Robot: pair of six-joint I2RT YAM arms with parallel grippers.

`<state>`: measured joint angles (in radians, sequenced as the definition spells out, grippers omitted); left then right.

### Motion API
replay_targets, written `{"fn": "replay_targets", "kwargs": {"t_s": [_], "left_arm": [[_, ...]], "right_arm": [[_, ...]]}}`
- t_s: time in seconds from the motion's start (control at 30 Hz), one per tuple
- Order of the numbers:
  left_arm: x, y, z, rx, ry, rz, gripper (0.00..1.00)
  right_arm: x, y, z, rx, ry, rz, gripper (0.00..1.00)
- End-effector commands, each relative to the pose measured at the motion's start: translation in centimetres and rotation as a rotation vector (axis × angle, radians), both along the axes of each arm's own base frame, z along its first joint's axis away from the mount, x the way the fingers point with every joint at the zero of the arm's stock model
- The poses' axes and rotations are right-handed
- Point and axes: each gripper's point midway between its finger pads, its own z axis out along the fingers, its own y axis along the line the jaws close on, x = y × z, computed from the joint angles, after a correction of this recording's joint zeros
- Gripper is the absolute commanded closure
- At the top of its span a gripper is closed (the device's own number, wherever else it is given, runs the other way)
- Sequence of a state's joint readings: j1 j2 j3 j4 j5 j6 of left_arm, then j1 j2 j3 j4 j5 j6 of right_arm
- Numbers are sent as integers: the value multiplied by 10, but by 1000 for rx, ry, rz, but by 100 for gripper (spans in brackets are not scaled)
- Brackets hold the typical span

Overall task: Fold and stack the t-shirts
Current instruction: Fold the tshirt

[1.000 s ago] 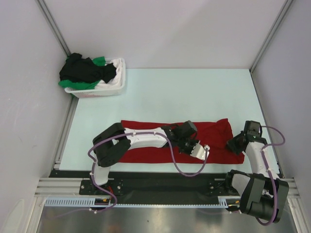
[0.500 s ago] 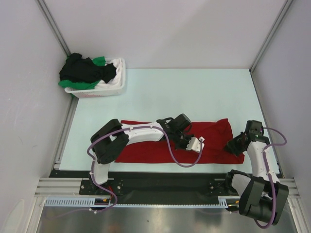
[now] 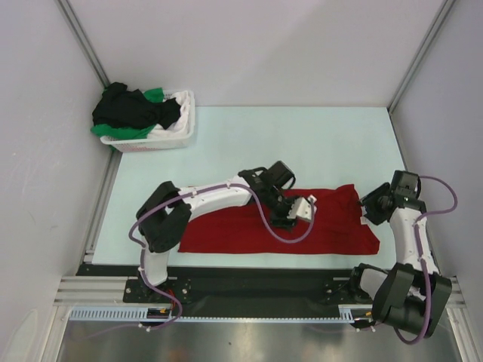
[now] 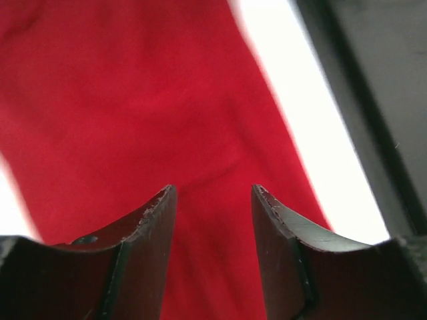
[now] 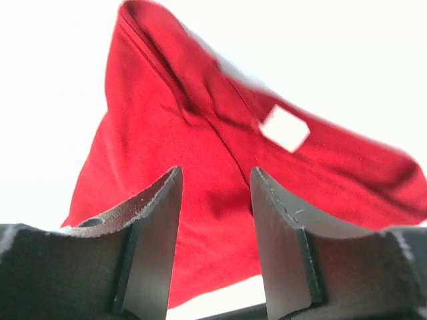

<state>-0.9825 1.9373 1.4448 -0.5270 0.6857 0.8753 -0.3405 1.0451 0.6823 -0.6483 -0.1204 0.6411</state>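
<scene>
A red t-shirt [image 3: 226,230] lies as a folded band across the near part of the table, and its pale neck label [image 5: 283,128] shows in the right wrist view. My left gripper [image 3: 289,217] hovers over the shirt's middle. Its jaws stand open with only red cloth [image 4: 133,100] below them [image 4: 213,190]. My right gripper [image 3: 371,210] is at the shirt's right end, also open and empty [image 5: 215,172], with red cloth [image 5: 160,133] beneath. Black t-shirts [image 3: 132,109] and a green t-shirt [image 3: 154,95] are piled in the basket.
The white laundry basket [image 3: 183,128] stands at the far left corner of the pale table [image 3: 302,143]. Grey walls with metal frame posts close in on the left, back and right. A black rail [image 3: 249,290] runs along the near edge by the arm bases.
Both grippers have opened and let go of the red shirt. Both arms moved away from the near edge, and the shirt lies much as before.
</scene>
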Motion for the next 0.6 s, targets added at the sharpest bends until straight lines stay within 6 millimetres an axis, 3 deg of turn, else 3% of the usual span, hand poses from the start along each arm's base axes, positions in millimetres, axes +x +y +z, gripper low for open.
{"fn": "replay_targets", "kwargs": {"t_s": [0.0,0.03,0.07,0.13,0.17,0.23,0.3,0.33,0.4,0.5,0.57], "left_arm": [[47,28,57,-59,-2,189,46],[72,45,58,-43,1,309,46],[82,61,50,-15,-6,377,46],[125,99,52,8,-101,577,46],[131,117,38,40,-107,637,46],[154,160,32,81,-120,782,44],[157,192,14,133,-98,861,42],[164,221,-1,180,-91,943,32],[178,253,-10,203,-102,1046,31],[186,287,-26,253,-90,1153,30],[187,300,-37,278,-73,1192,30]], "right_arm": [[42,-23,13,-99,-100,31,49],[48,-23,3,-82,-75,51,49],[58,-25,8,-100,-90,72,48],[73,-28,-3,-120,-64,105,47],[86,-31,2,-143,-86,134,47],[96,-26,-2,-147,-77,171,47],[106,-25,-9,-139,-68,187,46],[109,-23,-15,-132,-62,194,47],[116,-20,-26,-118,-52,203,49],[119,-16,-45,-99,-10,215,52],[124,-15,-50,-100,-5,223,55]]}}
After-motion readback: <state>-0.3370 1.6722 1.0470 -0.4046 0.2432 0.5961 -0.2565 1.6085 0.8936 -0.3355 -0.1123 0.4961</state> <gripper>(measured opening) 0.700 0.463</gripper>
